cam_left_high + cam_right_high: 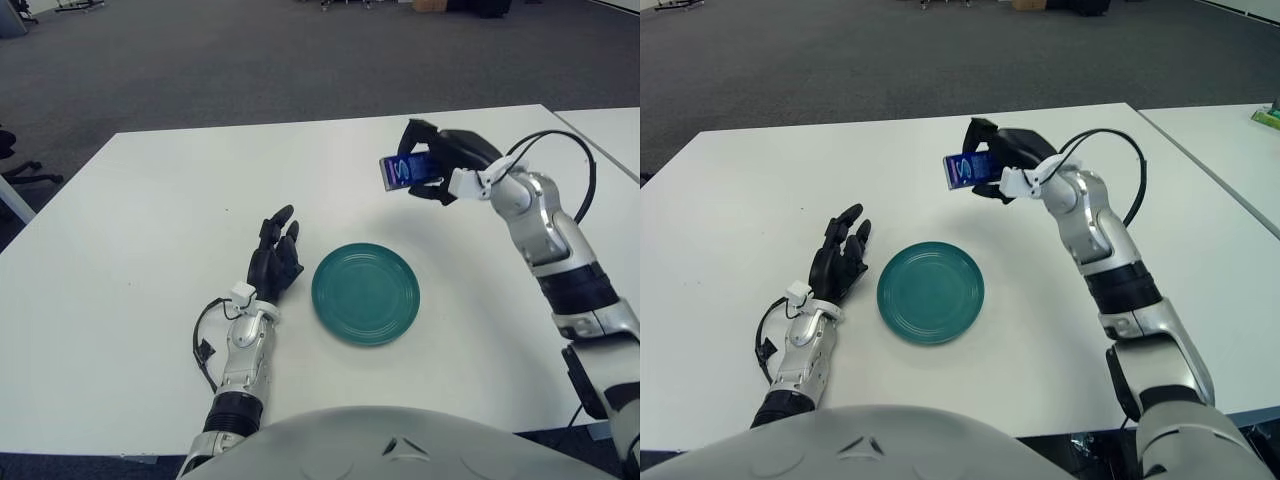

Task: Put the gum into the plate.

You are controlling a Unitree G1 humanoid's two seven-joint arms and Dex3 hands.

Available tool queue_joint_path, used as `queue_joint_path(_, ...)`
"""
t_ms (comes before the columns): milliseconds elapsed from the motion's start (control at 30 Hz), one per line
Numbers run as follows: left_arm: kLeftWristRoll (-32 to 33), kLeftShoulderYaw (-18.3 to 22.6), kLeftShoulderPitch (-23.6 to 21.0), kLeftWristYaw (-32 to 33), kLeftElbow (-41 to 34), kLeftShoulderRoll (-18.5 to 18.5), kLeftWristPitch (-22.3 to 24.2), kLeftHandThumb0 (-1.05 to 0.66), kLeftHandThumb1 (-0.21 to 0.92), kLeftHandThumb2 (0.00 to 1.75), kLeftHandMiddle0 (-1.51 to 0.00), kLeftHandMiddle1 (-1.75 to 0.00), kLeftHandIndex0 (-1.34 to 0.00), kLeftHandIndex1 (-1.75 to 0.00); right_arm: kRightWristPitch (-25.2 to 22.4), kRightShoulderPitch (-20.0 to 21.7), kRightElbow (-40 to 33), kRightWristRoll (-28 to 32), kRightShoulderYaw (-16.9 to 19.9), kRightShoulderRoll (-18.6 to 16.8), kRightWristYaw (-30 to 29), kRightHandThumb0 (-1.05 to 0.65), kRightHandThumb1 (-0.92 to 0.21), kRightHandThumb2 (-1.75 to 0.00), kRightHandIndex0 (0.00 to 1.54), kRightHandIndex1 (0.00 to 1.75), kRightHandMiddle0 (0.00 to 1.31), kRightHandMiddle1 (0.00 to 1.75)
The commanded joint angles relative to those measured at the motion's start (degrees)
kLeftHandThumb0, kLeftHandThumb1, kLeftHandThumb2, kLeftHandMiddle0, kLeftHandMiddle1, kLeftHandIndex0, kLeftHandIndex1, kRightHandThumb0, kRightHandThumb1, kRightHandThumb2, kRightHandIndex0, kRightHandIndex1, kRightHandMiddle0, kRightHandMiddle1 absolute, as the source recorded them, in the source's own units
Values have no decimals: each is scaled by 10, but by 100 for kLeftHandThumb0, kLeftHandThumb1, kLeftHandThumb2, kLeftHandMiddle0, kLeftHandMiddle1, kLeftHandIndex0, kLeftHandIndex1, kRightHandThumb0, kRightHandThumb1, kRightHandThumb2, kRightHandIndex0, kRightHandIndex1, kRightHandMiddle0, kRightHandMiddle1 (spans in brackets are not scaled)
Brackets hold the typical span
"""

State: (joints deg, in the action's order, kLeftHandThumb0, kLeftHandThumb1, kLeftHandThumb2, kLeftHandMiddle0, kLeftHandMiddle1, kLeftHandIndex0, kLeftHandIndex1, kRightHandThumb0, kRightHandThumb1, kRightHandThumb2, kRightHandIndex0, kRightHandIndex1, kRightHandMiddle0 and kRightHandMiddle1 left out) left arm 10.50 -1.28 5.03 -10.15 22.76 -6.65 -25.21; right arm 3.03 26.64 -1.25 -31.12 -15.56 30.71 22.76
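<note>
The right hand [437,160] has its fingers clamped on the gum [405,170], a blue pack with a pale oval mark whose lettering is too small to read, held in the air over the white table [150,230] beyond the plate's far side. The teal plate [366,293] holds nothing. The left hand [275,258] shows just left of the plate, fingers extended and holding nothing.

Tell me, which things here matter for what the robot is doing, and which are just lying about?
Part of the job:
- small blue gum packet, held above the table by the right hand
- round teal plate, nothing in it

Not in use:
- left hand, beside the plate on its left
- white table
- second white table on the right
</note>
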Motion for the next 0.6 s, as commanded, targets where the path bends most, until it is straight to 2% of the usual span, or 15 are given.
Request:
queue_joint_path(0, 7, -4, 44, -1, 40, -29, 8, -78, 92, 82, -29, 0, 0, -70, -2, -17, -20, -8, -15, -6, 11, -42, -54, -103, 96, 175, 44, 175)
queue_joint_path(200, 2, -6, 46, 3, 38, -29, 9, -78, 92, 84, -30, 0, 0, -72, 10, -39, -27, -20, -40, -16, 8, -41, -56, -101, 98, 175, 43, 175)
queue_joint_path(300, 0, -6, 46, 5, 37, -29, 9, -78, 92, 84, -30, 0, 0, -73, 19, -65, -38, -32, -58, -31, -8, -41, -57, -100, 99, 175, 42, 175)
queue_joint_path(567, -1, -7, 51, 9, 27, -29, 14, -78, 92, 84, -31, -1, 0, -76, 42, -92, -51, -60, -77, -43, -27, -41, -58, -99, 101, 175, 42, 175)
